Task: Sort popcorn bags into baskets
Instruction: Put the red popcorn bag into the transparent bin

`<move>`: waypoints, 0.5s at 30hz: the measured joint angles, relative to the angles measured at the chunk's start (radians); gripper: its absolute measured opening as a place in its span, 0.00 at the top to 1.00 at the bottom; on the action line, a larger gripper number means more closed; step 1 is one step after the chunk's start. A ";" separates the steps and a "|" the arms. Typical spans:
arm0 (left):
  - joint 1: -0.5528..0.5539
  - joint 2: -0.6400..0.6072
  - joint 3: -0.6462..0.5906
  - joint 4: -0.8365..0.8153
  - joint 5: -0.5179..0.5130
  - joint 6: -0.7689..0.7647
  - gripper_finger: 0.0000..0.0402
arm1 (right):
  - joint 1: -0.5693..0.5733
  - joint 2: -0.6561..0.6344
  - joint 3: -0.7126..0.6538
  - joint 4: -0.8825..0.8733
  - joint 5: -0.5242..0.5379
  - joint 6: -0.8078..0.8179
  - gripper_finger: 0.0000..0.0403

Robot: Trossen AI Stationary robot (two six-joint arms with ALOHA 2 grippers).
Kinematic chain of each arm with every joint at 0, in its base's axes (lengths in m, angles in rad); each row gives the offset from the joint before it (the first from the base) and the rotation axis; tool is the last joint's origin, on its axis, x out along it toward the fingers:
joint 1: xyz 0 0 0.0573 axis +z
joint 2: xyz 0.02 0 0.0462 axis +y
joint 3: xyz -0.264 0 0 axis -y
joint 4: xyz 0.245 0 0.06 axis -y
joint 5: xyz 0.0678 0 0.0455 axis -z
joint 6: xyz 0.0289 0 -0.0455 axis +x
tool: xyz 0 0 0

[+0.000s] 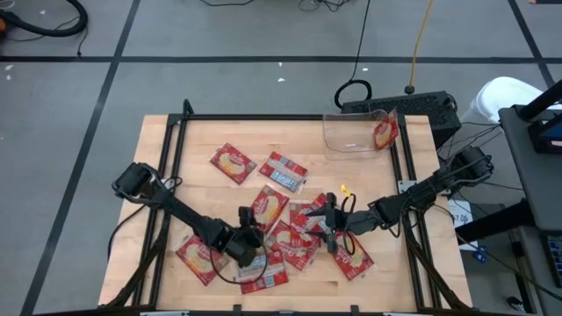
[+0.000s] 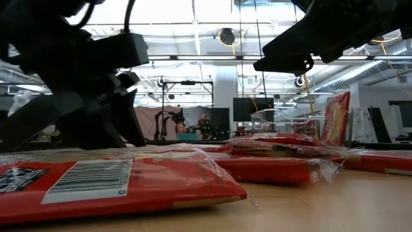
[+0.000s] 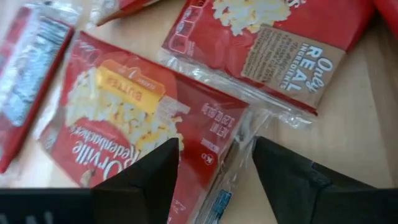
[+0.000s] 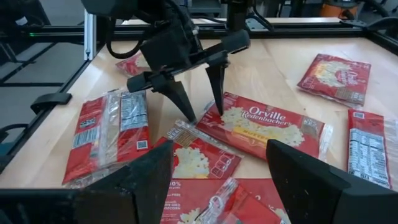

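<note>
The left gripper [image 4: 202, 112] is down at the table with fingers closing, straddling the clear end seam of a popcorn bag [image 4: 261, 127] lying flat, long axis running away from the fingertips toward the right arm; its face is reading "Orville Redenbacher's" and "BUTTER"; a neighbouring bag [image 3: 273, 37] is reading "Only REAL INGREDIENTS"; the right gripper [image 1: 329, 224] is waiting wide open over the pile; one packet [image 1: 385, 133] is standing in the clear basket [image 1: 351, 132].
</note>
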 joint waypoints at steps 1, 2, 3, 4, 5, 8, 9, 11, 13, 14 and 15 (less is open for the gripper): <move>0.006 0.000 0.000 0.000 0.018 0.009 0.51 | 0.000 0.000 0.000 0.000 0.000 0.008 0.38; 0.011 0.000 0.000 0.003 0.032 0.014 0.54 | 0.001 0.000 0.000 0.000 0.000 0.017 0.38; 0.015 0.000 0.000 0.005 0.043 0.020 0.58 | 0.004 0.000 0.000 0.000 0.000 0.023 0.38; 0.018 0.000 0.000 0.008 0.050 0.029 0.62 | 0.006 0.000 0.000 0.000 0.000 0.024 0.38; 0.020 0.000 0.000 0.011 0.059 0.043 0.67 | 0.010 0.000 0.000 0.000 0.001 0.024 0.38; 0.024 0.000 0.000 0.021 0.074 0.126 0.84 | 0.020 0.000 0.000 0.000 0.001 0.024 0.38; 0.024 0.000 0.000 0.023 0.069 0.149 0.90 | 0.021 0.000 0.000 0.000 0.001 0.024 0.38; 0.024 -0.014 0.001 0.019 0.035 0.169 0.97 | 0.025 0.000 0.000 0.000 0.002 0.024 0.38; 0.027 -0.031 -0.002 0.017 0.000 0.183 0.97 | 0.025 0.000 -0.001 0.001 0.004 0.023 0.38; 0.027 -0.045 -0.004 0.007 -0.018 0.192 0.98 | 0.023 0.000 -0.006 0.009 0.005 0.024 0.38; 0.026 -0.062 -0.008 -0.016 -0.038 0.203 0.98 | 0.019 0.000 -0.014 0.015 0.008 0.029 0.38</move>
